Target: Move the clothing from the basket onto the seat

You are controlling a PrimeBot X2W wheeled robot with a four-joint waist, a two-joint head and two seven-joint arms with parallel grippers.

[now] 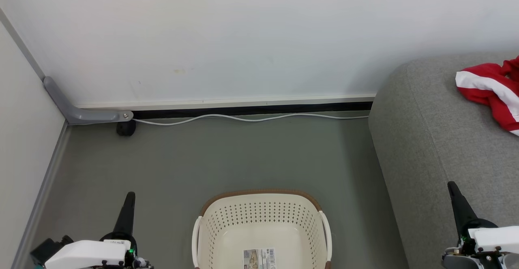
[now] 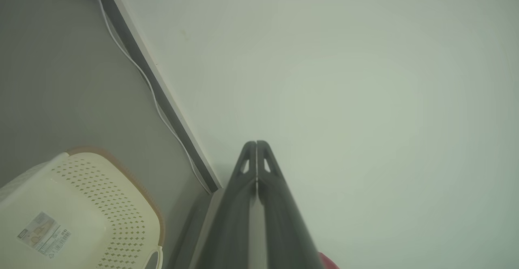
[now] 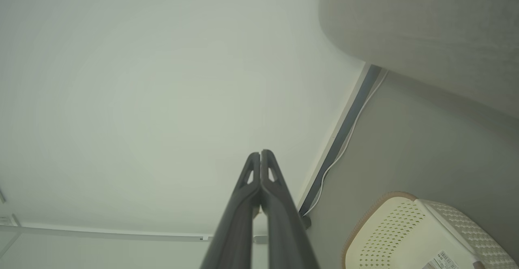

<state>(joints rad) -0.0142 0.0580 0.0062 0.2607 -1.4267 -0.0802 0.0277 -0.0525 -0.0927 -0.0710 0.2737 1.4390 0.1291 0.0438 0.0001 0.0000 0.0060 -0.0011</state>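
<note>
Head view downward, wrist views share basket (image 2: pixel 101 196)

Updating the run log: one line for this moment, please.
clothing: on seat | basket: no clothing seen inside | left gripper: shut | right gripper: shut

The left gripper (image 1: pixel 130 198) sits low, its two dark fingers (image 2: pixel 243 180) pressed flat together, pointing forward, empty. Well off to its right, the right gripper (image 1: pixel 452 188) matches it, fingers tight together, leaning slightly toward its partner.
</note>
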